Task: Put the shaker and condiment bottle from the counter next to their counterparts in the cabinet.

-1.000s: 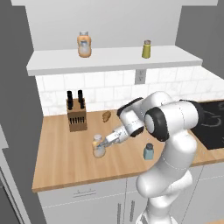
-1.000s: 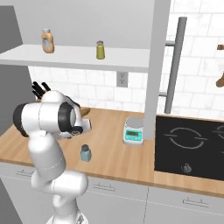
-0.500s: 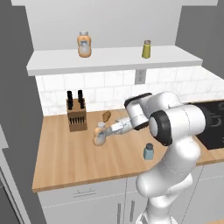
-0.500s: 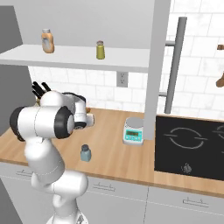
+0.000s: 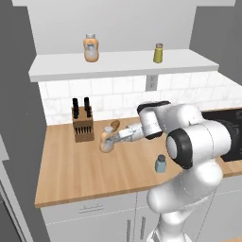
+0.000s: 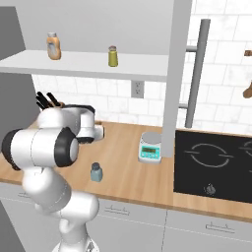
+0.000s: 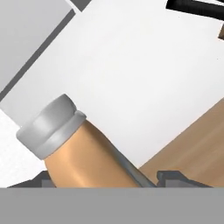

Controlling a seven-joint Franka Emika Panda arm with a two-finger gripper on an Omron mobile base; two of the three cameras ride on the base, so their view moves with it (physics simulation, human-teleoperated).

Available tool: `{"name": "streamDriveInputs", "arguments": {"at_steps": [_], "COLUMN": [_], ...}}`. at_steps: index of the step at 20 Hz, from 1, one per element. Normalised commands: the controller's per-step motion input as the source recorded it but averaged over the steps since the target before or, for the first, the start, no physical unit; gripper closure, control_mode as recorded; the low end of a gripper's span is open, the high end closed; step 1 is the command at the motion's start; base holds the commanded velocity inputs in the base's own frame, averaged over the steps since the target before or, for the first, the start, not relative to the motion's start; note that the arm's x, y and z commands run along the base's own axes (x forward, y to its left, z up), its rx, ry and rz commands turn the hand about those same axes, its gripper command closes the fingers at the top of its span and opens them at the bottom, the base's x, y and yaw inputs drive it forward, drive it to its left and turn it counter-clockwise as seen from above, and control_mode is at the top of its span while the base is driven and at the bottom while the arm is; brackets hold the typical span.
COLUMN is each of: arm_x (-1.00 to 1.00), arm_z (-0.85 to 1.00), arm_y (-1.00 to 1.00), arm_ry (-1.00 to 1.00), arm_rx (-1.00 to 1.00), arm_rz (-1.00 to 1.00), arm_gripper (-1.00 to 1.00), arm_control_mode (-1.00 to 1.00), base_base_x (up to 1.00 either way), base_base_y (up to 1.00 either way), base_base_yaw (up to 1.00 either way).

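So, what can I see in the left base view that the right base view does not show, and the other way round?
Left base view alone: the condiment bottle at the gripper, lifted and tilted beside the knife block.

Right base view alone: the small scale on the counter and the black cooktop with its markings seen in full.

Both: the shaker standing on the wooden counter, and the orange bottle and yellow-green shaker on the cabinet shelf.

Arm stretched left, end effector [image 5: 109, 140] clamped (tilted).
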Motion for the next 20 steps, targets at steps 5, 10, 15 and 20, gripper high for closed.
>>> {"name": "streamDriveInputs", "arguments": {"at_steps": [5, 10, 15, 20], "arm_x": [0.00, -0.11, 0.01, 0.20], "arm_z": [0.42, 0.27, 0.44, 0.71], "arm_y": [0.02, 0.14, 0.00, 0.13], "arm_ry": [-0.13, -0.10, -0.04, -0.04], "arm_rx": [0.01, 0.00, 0.00, 0.00], "arm_rz": [-0.34, -0.16, -0.11, -0.21], "arm_gripper": [1.00, 1.00, 1.00, 1.00], "arm_control_mode": [-1.00, -1.00, -1.00, -1.00], "base_base_x": [0.00, 0.00, 0.00, 0.00], "base_base_y": [0.00, 0.00, 0.00, 0.00], "base_base_yaw": [0.00, 0.00, 0.00, 0.00]}}
